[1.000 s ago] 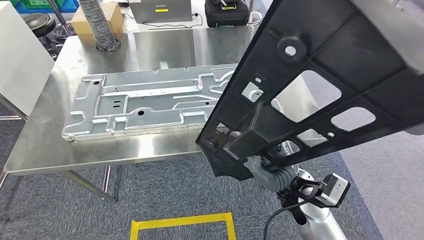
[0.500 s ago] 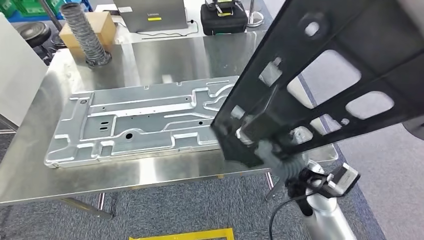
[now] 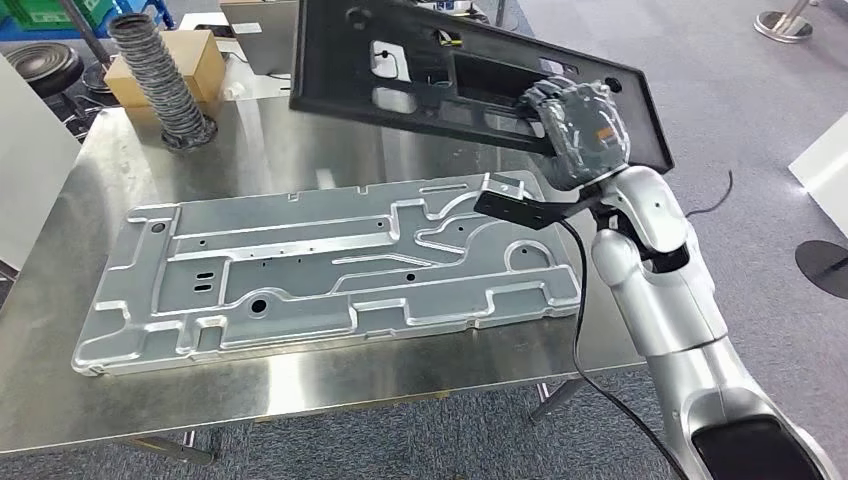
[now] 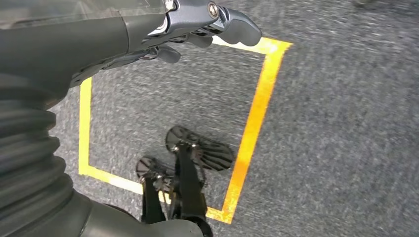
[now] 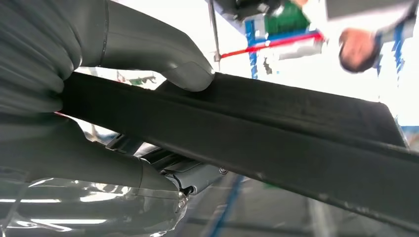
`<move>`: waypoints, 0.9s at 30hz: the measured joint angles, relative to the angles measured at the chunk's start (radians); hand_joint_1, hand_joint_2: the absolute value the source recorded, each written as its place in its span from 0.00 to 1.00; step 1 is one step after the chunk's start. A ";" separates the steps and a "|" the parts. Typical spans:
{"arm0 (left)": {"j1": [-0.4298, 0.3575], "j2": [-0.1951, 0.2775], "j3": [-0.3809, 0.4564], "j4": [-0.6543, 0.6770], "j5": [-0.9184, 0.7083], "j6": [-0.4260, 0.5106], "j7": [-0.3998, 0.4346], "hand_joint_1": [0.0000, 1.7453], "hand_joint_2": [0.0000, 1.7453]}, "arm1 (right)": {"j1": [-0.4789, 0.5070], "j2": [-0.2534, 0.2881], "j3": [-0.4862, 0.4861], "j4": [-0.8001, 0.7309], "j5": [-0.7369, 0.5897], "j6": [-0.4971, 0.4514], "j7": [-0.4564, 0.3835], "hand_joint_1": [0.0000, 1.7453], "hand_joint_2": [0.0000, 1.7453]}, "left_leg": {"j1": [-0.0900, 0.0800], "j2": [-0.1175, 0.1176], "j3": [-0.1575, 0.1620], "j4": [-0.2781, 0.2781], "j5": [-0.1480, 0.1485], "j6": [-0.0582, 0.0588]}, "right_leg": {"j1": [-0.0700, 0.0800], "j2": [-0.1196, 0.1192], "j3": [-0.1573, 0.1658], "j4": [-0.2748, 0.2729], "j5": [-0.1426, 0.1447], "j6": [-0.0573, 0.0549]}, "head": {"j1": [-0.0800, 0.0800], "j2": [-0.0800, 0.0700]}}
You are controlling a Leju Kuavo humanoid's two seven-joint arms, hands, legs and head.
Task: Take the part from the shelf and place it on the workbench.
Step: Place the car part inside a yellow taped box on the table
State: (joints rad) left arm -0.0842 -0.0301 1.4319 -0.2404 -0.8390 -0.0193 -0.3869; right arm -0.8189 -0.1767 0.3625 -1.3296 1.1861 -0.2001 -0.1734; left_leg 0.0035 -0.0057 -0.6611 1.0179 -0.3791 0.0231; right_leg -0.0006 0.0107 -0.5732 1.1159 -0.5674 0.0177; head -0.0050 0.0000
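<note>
black flat plastic part [image 3: 440, 70] with cut-outs hangs tilted above the steel workbench [image 3: 330, 375] and its silver stamped panel [image 3: 320, 265], gripped by the right hand [image 3: 580, 125], while the left hand [image 4: 197, 27] holds nothing, fingers loosely curled.

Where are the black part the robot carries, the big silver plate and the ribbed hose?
black part [image 3: 440, 75], head view, on its upper face left of the hand.
silver plate [image 3: 300, 270], head view, on its stamped middle.
ribbed hose [image 3: 160, 80], head view, mid-length.

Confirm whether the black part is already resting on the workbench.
No: the right hand holds the black part in the air above the workbench.
</note>
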 joint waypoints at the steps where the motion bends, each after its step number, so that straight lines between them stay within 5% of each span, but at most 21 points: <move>1: -0.003 0.000 -0.004 0.000 -0.007 -0.005 -0.006 0.00 1.00 | -0.040 0.014 0.044 0.065 0.032 0.004 0.004 1.00 1.00 | 0.000 -0.001 0.002 -0.001 -0.003 0.003 | -0.001 -0.003 -0.039 0.067 -0.026 0.004 | 0.002 0.000; 3: -0.007 0.000 -0.012 0.001 -0.018 -0.012 -0.018 0.00 1.00 | -0.095 0.051 0.131 0.199 0.083 0.005 0.008 1.00 1.00 | -0.001 -0.002 0.007 0.000 -0.011 0.005 | -0.004 -0.004 -0.116 0.181 -0.050 0.008 | 0.002 0.000; 4: -0.008 0.000 -0.014 0.001 -0.021 -0.013 -0.022 0.00 1.00 | -0.110 0.071 0.169 0.266 0.098 0.002 0.007 1.00 1.00 | -0.001 -0.004 0.012 0.000 -0.016 0.005 | -0.005 -0.005 -0.134 0.192 -0.033 0.008 | 0.003 0.000; 7: -0.009 -0.003 -0.024 0.004 -0.030 -0.017 -0.035 0.00 1.00 | -0.138 0.135 0.257 0.447 0.108 -0.008 -0.004 1.00 1.00 | -0.002 -0.015 0.033 0.003 -0.033 -0.002 | -0.003 -0.005 -0.091 0.028 0.101 -0.004 | 0.001 0.000; 9: -0.010 -0.007 -0.030 0.005 -0.034 -0.019 -0.041 0.00 1.00 | -0.148 0.169 0.293 0.544 0.096 -0.021 -0.012 1.00 1.00 | -0.002 -0.019 0.036 0.005 -0.039 -0.009 | 0.003 -0.005 -0.059 -0.069 0.143 -0.016 | -0.003 0.000; 14: -0.007 -0.008 -0.037 0.005 -0.040 -0.019 -0.049 0.00 1.00 | -0.148 0.222 0.322 0.715 0.033 -0.086 -0.035 1.00 1.00 | -0.001 -0.014 0.026 0.027 -0.063 -0.033 | -0.002 -0.008 -0.034 -0.113 0.139 -0.038 | -0.006 0.000; 17: -0.006 -0.007 -0.038 0.005 -0.042 -0.017 -0.051 0.00 1.00 | -0.137 0.235 0.321 0.783 -0.012 -0.121 -0.049 1.00 1.00 | 0.005 -0.007 -0.054 0.196 -0.138 -0.046 | -0.005 -0.009 -0.020 -0.120 0.136 -0.045 | -0.008 0.000; 19: -0.005 -0.006 -0.040 0.005 -0.048 -0.017 -0.054 0.00 1.00 | -0.114 0.238 0.316 0.814 -0.037 -0.132 -0.057 0.50 0.50 | 0.011 -0.004 -0.096 0.270 -0.147 -0.053 | -0.006 -0.009 -0.013 -0.120 0.129 -0.043 | -0.008 0.000; 21: -0.003 -0.006 -0.044 0.005 -0.056 -0.019 -0.059 0.00 1.00 | -0.089 0.237 0.304 0.832 -0.062 -0.145 -0.066 0.00 0.00 | 0.019 0.000 -0.066 0.193 -0.087 -0.058 | -0.009 -0.008 -0.003 -0.117 0.121 -0.036 | -0.008 0.000; 24: -0.004 -0.005 -0.055 0.006 -0.064 -0.020 -0.066 0.00 1.00 | -0.071 0.236 0.281 0.844 -0.099 -0.159 -0.085 0.00 0.00 | 0.021 -0.001 0.017 0.020 -0.024 -0.057 | -0.009 -0.006 0.001 -0.107 0.107 -0.020 | -0.008 0.000; 27: -0.005 -0.004 -0.063 0.006 -0.074 -0.011 -0.068 0.00 1.00 | -0.055 0.234 0.255 0.841 -0.145 -0.151 -0.123 0.00 0.00 | 0.017 -0.002 0.027 0.004 -0.031 -0.036 | -0.008 -0.004 0.000 -0.107 0.102 -0.005 | -0.008 0.000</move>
State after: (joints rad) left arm -0.0894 -0.0337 1.3691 -0.2348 -0.9126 -0.0308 -0.4547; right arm -0.8739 0.0577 0.6176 -0.4885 1.0409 -0.3513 -0.2961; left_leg 0.0200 -0.0077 -0.6345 1.0220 -0.4104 -0.0130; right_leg -0.0084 0.0067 -0.5730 1.0091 -0.4649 0.0130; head -0.0135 0.0000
